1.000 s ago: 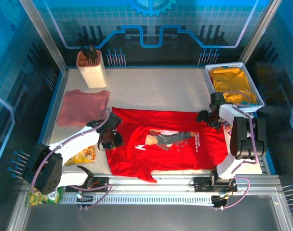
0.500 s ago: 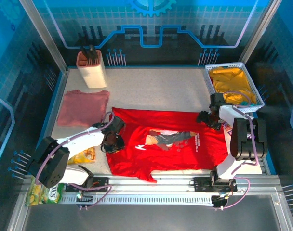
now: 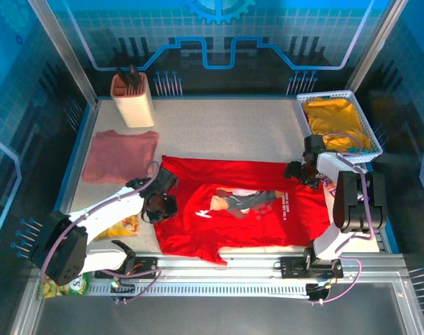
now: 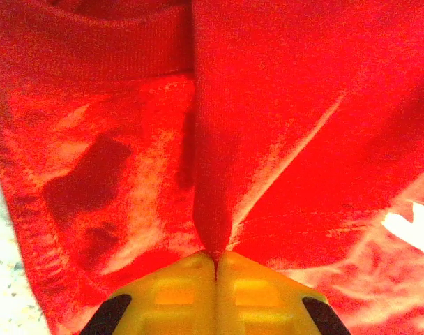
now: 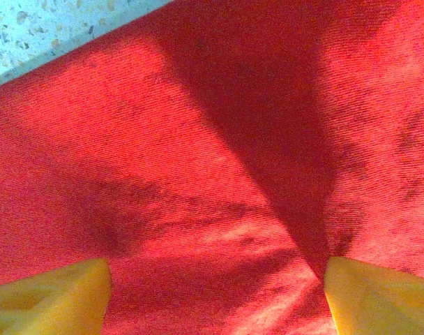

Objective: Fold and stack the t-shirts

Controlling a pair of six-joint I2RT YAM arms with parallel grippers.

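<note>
Left gripper (image 4: 214, 259) clamped on a pleat of red shirt (image 4: 282, 105), likely to fold it; right gripper (image 5: 215, 283) spread apart over the other end.

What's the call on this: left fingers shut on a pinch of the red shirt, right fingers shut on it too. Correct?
One part is wrong. The left fingers are shut on a pinch of the red shirt, but the right fingers are open, standing wide apart over the cloth. The right wrist view shows it.
</note>
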